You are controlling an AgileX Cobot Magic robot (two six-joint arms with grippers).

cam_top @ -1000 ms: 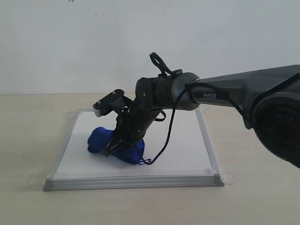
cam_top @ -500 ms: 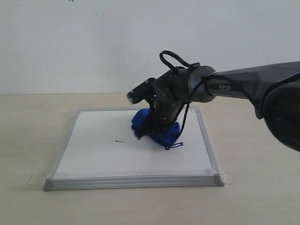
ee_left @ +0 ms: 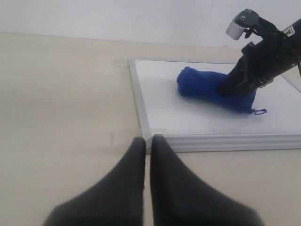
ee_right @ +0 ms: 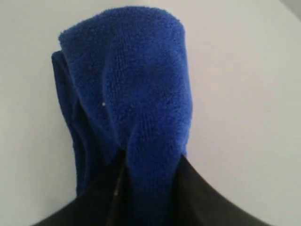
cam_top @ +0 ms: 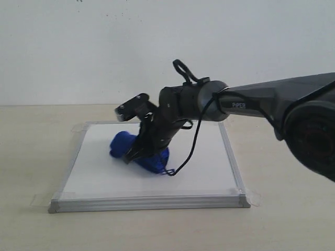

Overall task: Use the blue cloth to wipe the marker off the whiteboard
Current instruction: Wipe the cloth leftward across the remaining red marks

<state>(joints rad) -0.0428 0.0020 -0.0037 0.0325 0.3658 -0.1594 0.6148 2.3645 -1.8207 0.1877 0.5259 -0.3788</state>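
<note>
The whiteboard (cam_top: 99, 172) lies flat on the table, silver frame all round; it also shows in the left wrist view as the whiteboard (ee_left: 188, 120). The blue cloth (cam_top: 124, 144) rests on the board's middle-left, pressed down by my right gripper (cam_top: 137, 153), which is shut on it. From the right wrist the blue cloth (ee_right: 136, 89) fills the view between the dark fingers (ee_right: 202, 197). In the left wrist view the blue cloth (ee_left: 202, 84) has its string loop trailing. No red marker line shows anywhere. My left gripper (ee_left: 147, 141) is shut and holds nothing, hovering off the board's near corner.
The beige table (cam_top: 31, 151) surrounds the board, with a pale wall behind. Clear tape tabs (cam_top: 255, 198) hold the board's corners. A black cable (cam_top: 189, 151) hangs from the right arm over the board.
The right gripper swept the cloth from the board's left to its right and has now come back toward the middle-left. The short red mark visible half a second ago no longer shows.
</note>
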